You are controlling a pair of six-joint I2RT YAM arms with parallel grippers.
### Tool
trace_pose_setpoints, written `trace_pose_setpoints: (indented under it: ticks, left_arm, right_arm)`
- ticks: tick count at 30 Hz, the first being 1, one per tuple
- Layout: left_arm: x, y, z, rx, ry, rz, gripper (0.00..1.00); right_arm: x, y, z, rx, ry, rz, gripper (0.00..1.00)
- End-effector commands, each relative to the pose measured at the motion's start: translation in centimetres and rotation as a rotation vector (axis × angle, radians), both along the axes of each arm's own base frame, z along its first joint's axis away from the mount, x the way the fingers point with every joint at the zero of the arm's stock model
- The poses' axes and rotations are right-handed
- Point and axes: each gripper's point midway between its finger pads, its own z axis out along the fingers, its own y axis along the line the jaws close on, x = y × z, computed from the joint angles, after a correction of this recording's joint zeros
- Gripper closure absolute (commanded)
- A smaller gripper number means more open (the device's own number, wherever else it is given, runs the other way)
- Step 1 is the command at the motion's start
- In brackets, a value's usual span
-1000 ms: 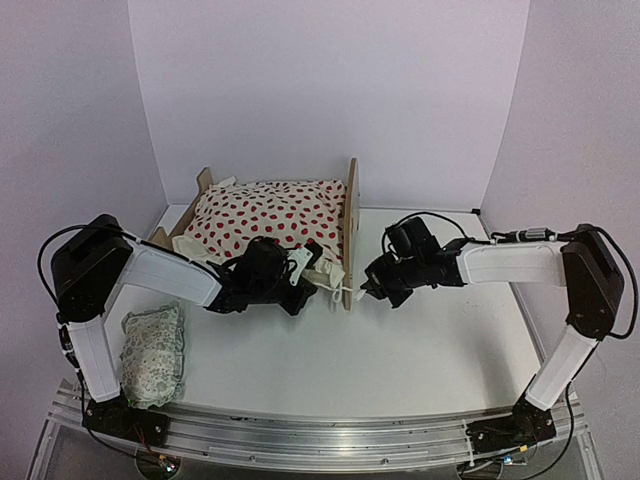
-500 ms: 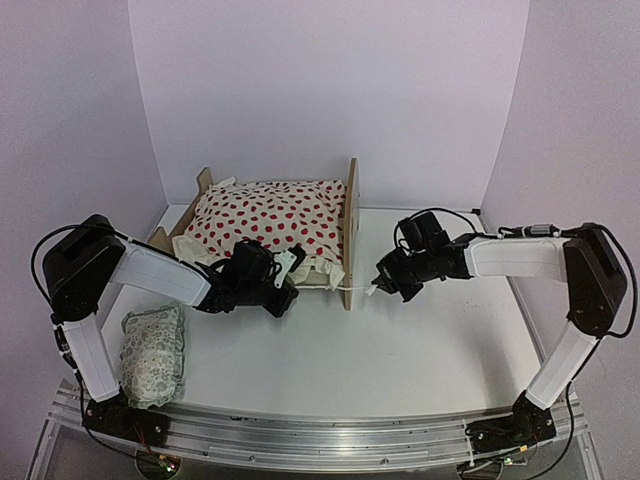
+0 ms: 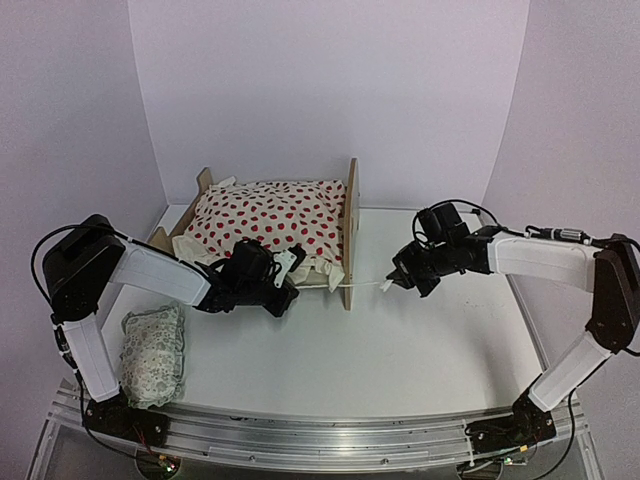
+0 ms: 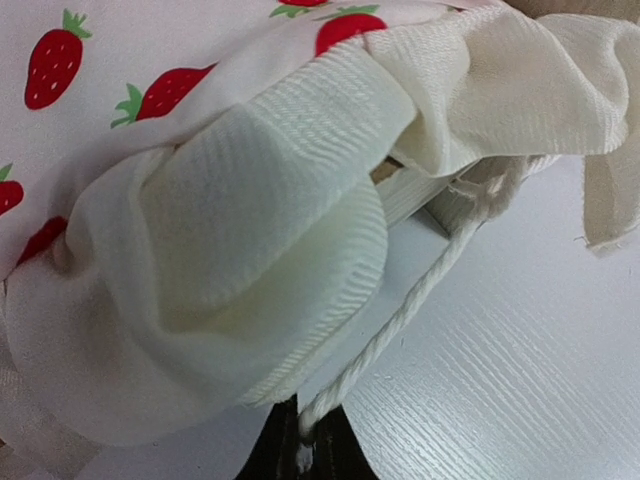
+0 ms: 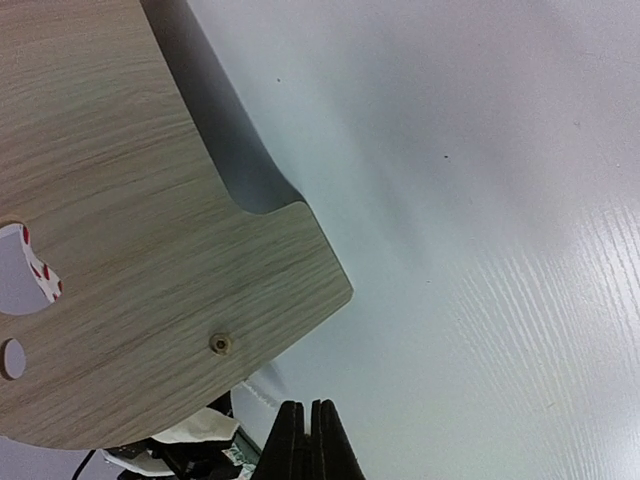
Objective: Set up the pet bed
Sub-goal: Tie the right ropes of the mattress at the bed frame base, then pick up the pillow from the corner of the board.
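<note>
Fingers (image 4: 274, 462) of the left gripper (image 4: 305, 442) stand almost together, nipping the end of a white cord (image 4: 400, 320) that runs out from under the ruffled edge of the strawberry-print blanket (image 4: 250, 230). The right gripper (image 5: 308, 425) has its fingers (image 5: 290, 450) pressed tight on another stretch of cord, which runs taut from it toward 9 o'clock to the foot of the headboard (image 5: 130, 250). The pet bed (image 3: 349, 230) sits at 10 o'clock on the table (image 3: 420, 360), with its headboard upright at its 3 o'clock end and the blanket heaped over it. A patterned pillow (image 3: 152, 352) lies at 8 o'clock, by the left arm's base.
</note>
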Motion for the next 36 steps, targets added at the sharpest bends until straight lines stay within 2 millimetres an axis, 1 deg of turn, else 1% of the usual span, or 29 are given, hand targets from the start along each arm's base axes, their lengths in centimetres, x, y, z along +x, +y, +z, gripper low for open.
trace_pose_setpoints:
  ticks: [1,3,8,9,11,12,13,15,17,18,21,22,23,24,25,27,29,31,34,36]
  left_arm:
    - [0.7,-0.3,2.8,-0.039,-0.040,-0.004,0.81]
    - [0.1,-0.4,3.4,-0.053,-0.043,-0.036,0.68]
    - [-1.2,0.3,5.3,-0.069,-0.039,-0.057,0.40]
    - [-1.5,0.5,5.8,-0.068,-0.035,-0.060,0.26]
    - [-2.0,1.1,6.8,-0.069,-0.030,-0.055,0.10]
    - [-2.4,1.4,7.4,-0.071,-0.026,-0.053,0.03]
    - [-2.8,1.9,8.4,-0.078,-0.021,-0.046,0.01]
    - [-3.6,3.1,9.8,-0.076,-0.010,-0.023,0.01]
    - [-4.4,4.8,12.0,-0.073,-0.017,0.018,0.01]
    - [-4.4,5.8,13.1,-0.065,-0.032,0.054,0.01]
    - [-4.5,9.1,16.1,-0.045,-0.073,0.177,0.01]
    - [-4.6,10.6,16.5,-0.037,-0.059,0.251,0.01]
    - [-4.2,12.3,17.0,-0.027,-0.049,0.357,0.01]
    - [-4.1,14.1,16.9,-0.007,-0.017,0.463,0.01]
    - [-4.2,15.4,16.3,0.009,0.038,0.555,0.01]
    - [-5.3,17.8,14.3,0.087,0.155,0.693,0.00]
    - [-6.6,19.0,12.6,0.143,0.263,0.791,0.00]
    - [-8.0,20.4,11.5,0.163,0.335,0.877,0.01]
    - [-10.3,22.1,10.0,0.124,0.428,0.985,0.00]
    - [-11.8,23.5,8.6,0.154,0.482,1.065,0.01]
  right_arm:
    - [-0.6,-0.4,0.5,-0.010,-0.002,0.025,0.86]
    - [-0.4,0.0,0.8,-0.001,-0.006,0.042,0.74]
    - [0.5,1.5,2.2,0.034,-0.026,0.092,0.63]
    - [0.7,1.8,2.7,0.039,-0.040,0.097,0.59]
    - [1.2,2.1,3.9,0.045,-0.072,0.110,0.53]
    - [1.4,2.2,4.4,0.047,-0.086,0.116,0.52]
    - [1.6,2.3,4.9,0.047,-0.099,0.122,0.51]
    - [1.9,2.4,5.8,0.051,-0.122,0.127,0.50]
    - [2.0,2.3,6.5,0.047,-0.144,0.132,0.49]
    - [2.0,2.2,6.8,0.043,-0.155,0.133,0.49]
    - [1.7,1.6,7.1,0.029,-0.171,0.128,0.48]
    - [1.6,1.5,7.1,0.026,-0.173,0.127,0.48]
    - [1.5,1.4,7.1,0.026,-0.172,0.128,0.48]
    - [1.3,1.4,7.0,0.027,-0.169,0.130,0.48]
    - [1.1,1.3,7.0,0.028,-0.167,0.132,0.47]
    - [0.7,1.1,7.2,0.028,-0.167,0.136,0.47]
    - [0.3,0.8,7.2,0.021,-0.165,0.139,0.47]
    - [-0.1,0.6,7.1,0.017,-0.158,0.142,0.47]
    - [-0.6,0.4,7.1,0.018,-0.149,0.150,0.47]
    - [-0.9,0.3,7.2,0.019,-0.143,0.158,0.47]
